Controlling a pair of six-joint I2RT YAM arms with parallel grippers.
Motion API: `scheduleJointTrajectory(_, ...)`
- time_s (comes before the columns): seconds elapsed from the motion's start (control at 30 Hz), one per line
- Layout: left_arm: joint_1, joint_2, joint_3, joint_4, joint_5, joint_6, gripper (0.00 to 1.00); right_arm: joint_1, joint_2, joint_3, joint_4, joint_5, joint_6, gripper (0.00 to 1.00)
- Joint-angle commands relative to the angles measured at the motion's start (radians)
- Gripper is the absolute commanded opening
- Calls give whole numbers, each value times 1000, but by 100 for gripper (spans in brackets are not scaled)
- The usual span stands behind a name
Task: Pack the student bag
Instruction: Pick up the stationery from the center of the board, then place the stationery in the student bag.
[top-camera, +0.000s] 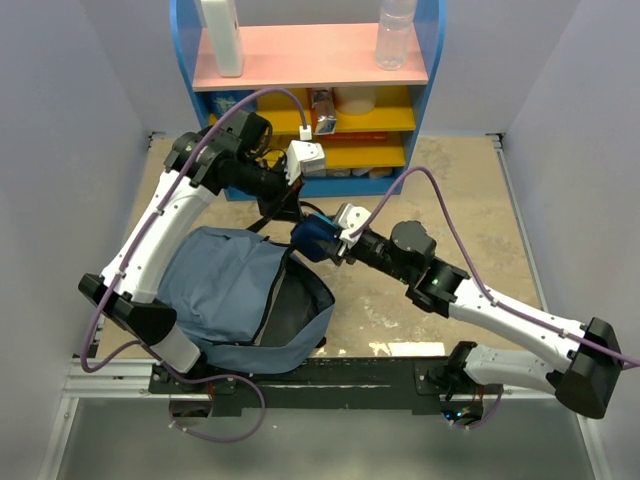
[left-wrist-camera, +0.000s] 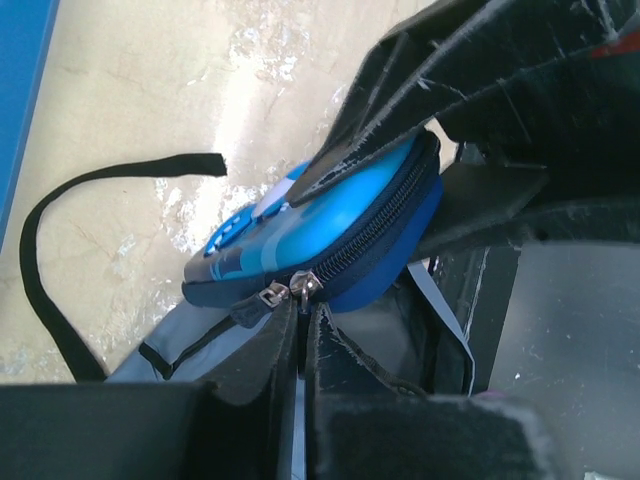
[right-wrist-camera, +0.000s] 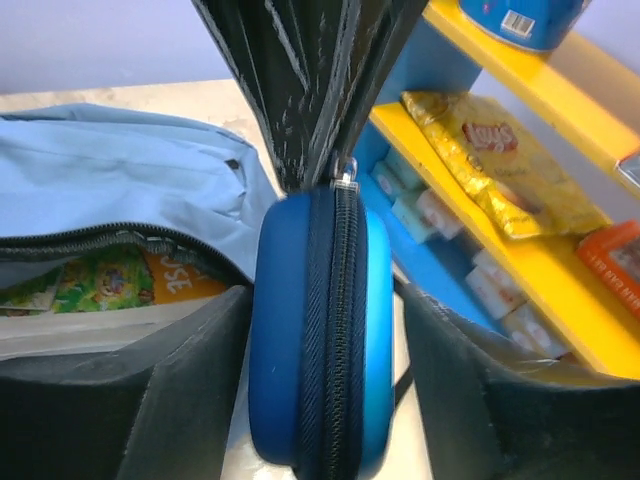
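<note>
The slate-blue student bag (top-camera: 220, 285) lies open at the near left, its dark lining showing. In the right wrist view the bag (right-wrist-camera: 120, 170) has a colourful book (right-wrist-camera: 110, 285) inside its open zip. A small bright-blue zip pouch (top-camera: 315, 238) hangs just above the bag's far right edge. My right gripper (top-camera: 337, 243) (right-wrist-camera: 325, 300) is closing on the pouch (right-wrist-camera: 290, 340), one finger on each flat face. My left gripper (top-camera: 303, 220) (left-wrist-camera: 302, 305) comes from above and is shut at the pouch's metal zipper pull (left-wrist-camera: 305, 288). The pouch (left-wrist-camera: 330, 215) is zipped closed.
A blue shelf unit (top-camera: 300, 90) stands at the back, with a white bottle (top-camera: 222, 35) and a clear bottle (top-camera: 395, 35) on its pink top. A chips bag (right-wrist-camera: 490, 170) and small packets (right-wrist-camera: 450, 220) lie on its yellow shelves. A black bag strap (left-wrist-camera: 40, 260) loops on the table.
</note>
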Motion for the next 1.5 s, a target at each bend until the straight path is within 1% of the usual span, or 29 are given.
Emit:
scheduleJointTrajectory(0.0,-11,-49,2,12,39,19,13,5,-1,103,-48,-28,-12,29)
scheduleJointTrajectory(0.07,-11,-50,5,10,35,15,20,5,-6,120,-100,13,-9,0)
scheduleJointTrajectory(0.1,-11,-50,7,10,32,13,23,5,-15,126,-115,29,2,0)
scheduleJointTrajectory(0.13,-11,-53,10,10,14,7,32,5,-25,121,-123,36,10,0)
scheduleJointTrajectory(0.17,-11,-56,13,10,-3,-5,47,5,-41,114,-123,68,19,0)
scheduleJointTrajectory(0.2,-11,-59,12,10,-17,-7,51,5,-74,92,-121,81,27,0)
scheduleJointTrajectory(0.23,-11,-72,-2,10,-52,-10,59,5,-93,82,-121,93,40,0)
scheduleJointTrajectory(0.27,-11,-81,-13,10,-72,-13,92,5,-111,72,-129,125,47,0)
scheduleJointTrajectory(0.3,-12,-90,-27,10,-90,-14,100,3,-151,56,-140,142,59,0)
scheduleJointTrajectory(0.4,-17,-148,-132,10,-145,-4,100,5,-215,10,-170,222,106,0)
scheduleJointTrajectory(0.43,-27,-179,-193,10,-173,-1,100,5,-255,-4,-183,242,132,0)
scheduleJointTrajectory(0.53,-58,-228,-296,10,-222,-4,100,3,-337,-47,-210,280,198,0)
scheduleJointTrajectory(0.67,-109,-247,-343,10,-253,-42,100,3,-395,-93,-229,306,243,0)
scheduleJointTrajectory(0.87,-175,-208,-347,33,-299,-89,100,3,-418,-107,-267,303,269,0)
scheduleJointTrajectory(0.9,-185,-201,-354,41,-310,-96,100,3,-420,-106,-270,303,296,0)
scheduleJointTrajectory(1.0,-205,-198,-403,73,-380,-88,100,5,-418,-96,-275,296,317,0)
scheduleJointTrajectory(1.03,-204,-196,-444,100,-444,-84,100,3,-417,-95,-273,294,320,0)
scheduleJointTrajectory(1.1,-206,-210,-488,136,-526,-80,100,3,-426,-89,-257,287,350,0)
scheduleJointTrajectory(1.13,-204,-222,-527,181,-593,-76,77,5,-430,-89,-249,282,363,0)
scheduleJointTrajectory(1.17,-205,-239,-544,212,-625,-67,62,5,-440,-95,-234,277,378,0)
scheduleJointTrajectory(1.2,-206,-274,-557,246,-648,-61,44,5,-452,-99,-218,250,405,0)
scheduleJointTrajectory(1.23,-206,-289,-558,295,-712,-57,0,5,-457,-106,-185,235,422,0)
scheduleJointTrajectory(1.3,-206,-320,-545,326,-751,-44,0,3,-461,-122,-149,180,477,0)
scheduleJointTrajectory(1.37,-206,-307,-480,309,-753,-36,0,3,-463,-154,-73,135,545,0)
scheduleJointTrajectory(1.4,-204,-297,-422,279,-727,-37,0,5,-457,-167,-10,109,565,0)
scheduleJointTrajectory(1.47,-204,-279,-363,263,-693,-48,0,3,-424,-204,42,102,582,0)
